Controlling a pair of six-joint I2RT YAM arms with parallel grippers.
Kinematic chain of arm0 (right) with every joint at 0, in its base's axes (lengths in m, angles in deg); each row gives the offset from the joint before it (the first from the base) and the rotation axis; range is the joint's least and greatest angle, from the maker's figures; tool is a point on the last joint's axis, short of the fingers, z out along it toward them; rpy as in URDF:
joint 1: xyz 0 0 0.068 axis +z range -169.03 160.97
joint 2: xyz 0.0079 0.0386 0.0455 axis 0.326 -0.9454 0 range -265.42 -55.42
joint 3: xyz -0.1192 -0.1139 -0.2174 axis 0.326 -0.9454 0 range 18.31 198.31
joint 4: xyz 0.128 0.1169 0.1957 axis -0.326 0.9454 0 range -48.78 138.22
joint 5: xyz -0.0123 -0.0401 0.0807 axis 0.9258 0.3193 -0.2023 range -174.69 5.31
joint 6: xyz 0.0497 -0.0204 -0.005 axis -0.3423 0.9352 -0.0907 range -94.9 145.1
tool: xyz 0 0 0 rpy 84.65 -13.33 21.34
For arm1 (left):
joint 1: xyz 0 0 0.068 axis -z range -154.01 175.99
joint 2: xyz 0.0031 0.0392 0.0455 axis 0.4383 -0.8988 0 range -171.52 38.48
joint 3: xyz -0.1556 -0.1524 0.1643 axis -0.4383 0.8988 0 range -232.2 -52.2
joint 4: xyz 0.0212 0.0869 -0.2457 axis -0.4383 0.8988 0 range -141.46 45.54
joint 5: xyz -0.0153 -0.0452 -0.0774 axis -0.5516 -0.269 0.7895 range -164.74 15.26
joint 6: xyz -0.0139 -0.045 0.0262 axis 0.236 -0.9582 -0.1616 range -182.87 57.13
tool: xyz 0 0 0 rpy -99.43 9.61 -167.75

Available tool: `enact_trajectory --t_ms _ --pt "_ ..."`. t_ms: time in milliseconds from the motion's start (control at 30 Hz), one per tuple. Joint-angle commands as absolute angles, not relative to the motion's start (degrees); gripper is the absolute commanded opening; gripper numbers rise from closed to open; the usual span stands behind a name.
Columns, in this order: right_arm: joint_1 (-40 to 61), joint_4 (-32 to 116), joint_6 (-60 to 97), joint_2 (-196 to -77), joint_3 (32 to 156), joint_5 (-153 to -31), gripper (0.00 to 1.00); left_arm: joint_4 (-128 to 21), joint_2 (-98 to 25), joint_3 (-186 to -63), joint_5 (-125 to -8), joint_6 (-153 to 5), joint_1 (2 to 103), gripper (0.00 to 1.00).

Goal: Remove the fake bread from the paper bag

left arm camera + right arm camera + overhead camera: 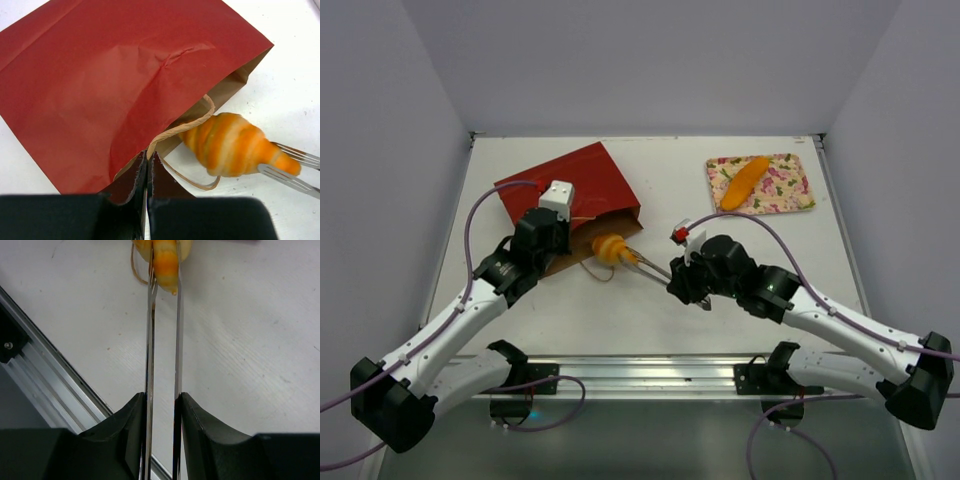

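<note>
Closest in the right wrist view, the right gripper [162,405] has its jaws closed on the handle end of thin metal tongs [178,340]. The tongs reach forward, and their tips pinch the narrow end of the bread [230,145], a croissant with orange stripes. In the left wrist view the left gripper [148,170] is closed tight on the edge of the bag [100,85] beside its mouth and holds it up.

The bag lies on the left half of the worktop [600,320], toward the far edge, with its mouth turned to the middle. The bread is just in front of this mouth, and nearly all of it is outside. Only its thick end is at the brown paper edge, next to a tan handle [185,127]. I cannot tell if it rests on the worktop or is lifted.

I judge the task almost finished. What is left is to draw the bread clear of the mouth and handles and to put it down.

Its long axis follows the tongs, slanting from the bag mouth toward the near right. The pointed tip looks at the right gripper and the thick end looks into the bag.
</note>
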State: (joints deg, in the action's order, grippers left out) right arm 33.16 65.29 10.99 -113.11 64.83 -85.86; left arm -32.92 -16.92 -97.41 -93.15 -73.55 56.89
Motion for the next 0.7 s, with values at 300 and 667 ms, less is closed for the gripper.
enact_trajectory --t_ms 300,667 --pt "33.44 79.97 0.24 -100.95 67.52 -71.44 0.29 -32.74 -16.63 -99.14 -93.46 -74.74 55.70 0.00" --pt "33.36 89.03 -4.69 -100.24 70.95 -57.98 0.28 -32.74 -16.28 -99.14 -92.84 -74.74 55.44 0.00"
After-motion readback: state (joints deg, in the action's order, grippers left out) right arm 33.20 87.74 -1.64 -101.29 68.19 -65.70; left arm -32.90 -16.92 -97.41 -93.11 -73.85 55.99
